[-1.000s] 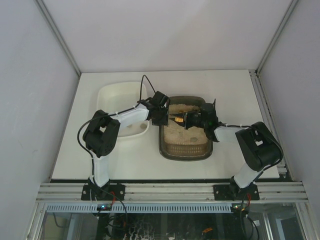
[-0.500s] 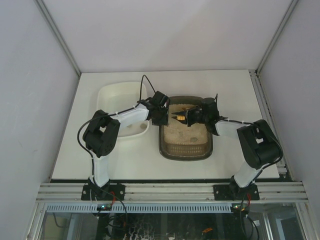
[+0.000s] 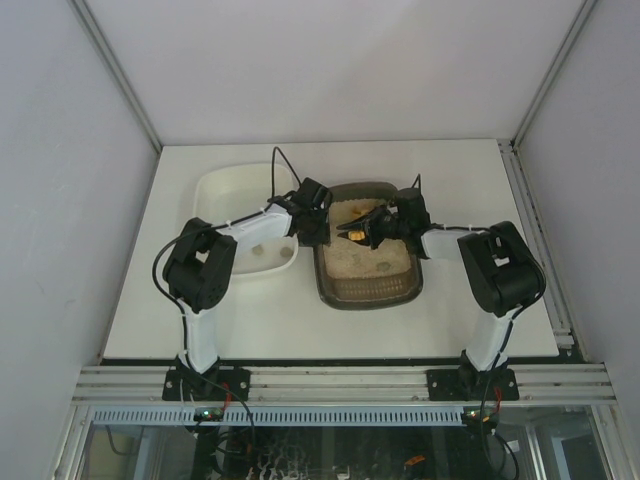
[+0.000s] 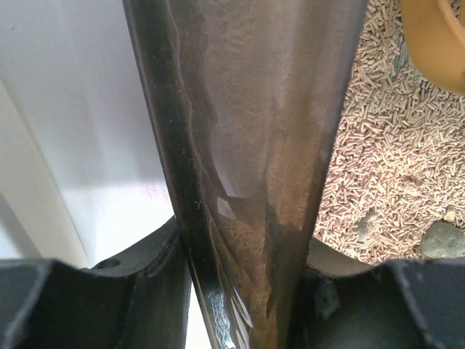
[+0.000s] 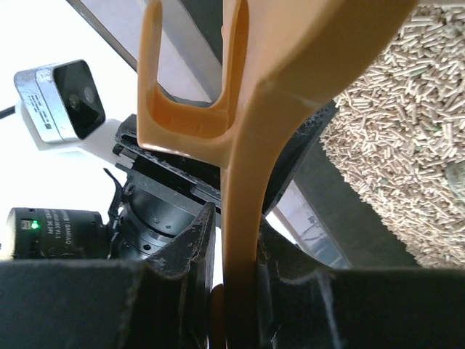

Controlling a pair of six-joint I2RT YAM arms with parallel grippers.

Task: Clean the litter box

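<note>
The dark brown-grey litter box holds pale pellet litter at the table's middle. My left gripper is shut on the litter box's left wall, one finger outside and one inside. My right gripper is shut on the handle of the yellow scoop, whose head hangs over the far part of the litter. The scoop's edge also shows in the left wrist view. Grey clumps lie in the litter, one near the middle.
A white rounded tray stands left of the litter box, under my left arm, with a few small clumps inside. White walls and metal rails bound the table.
My right gripper has turned a little over the litter box with the scoop, and its arm has folded in. The left gripper keeps its hold on the wall.
</note>
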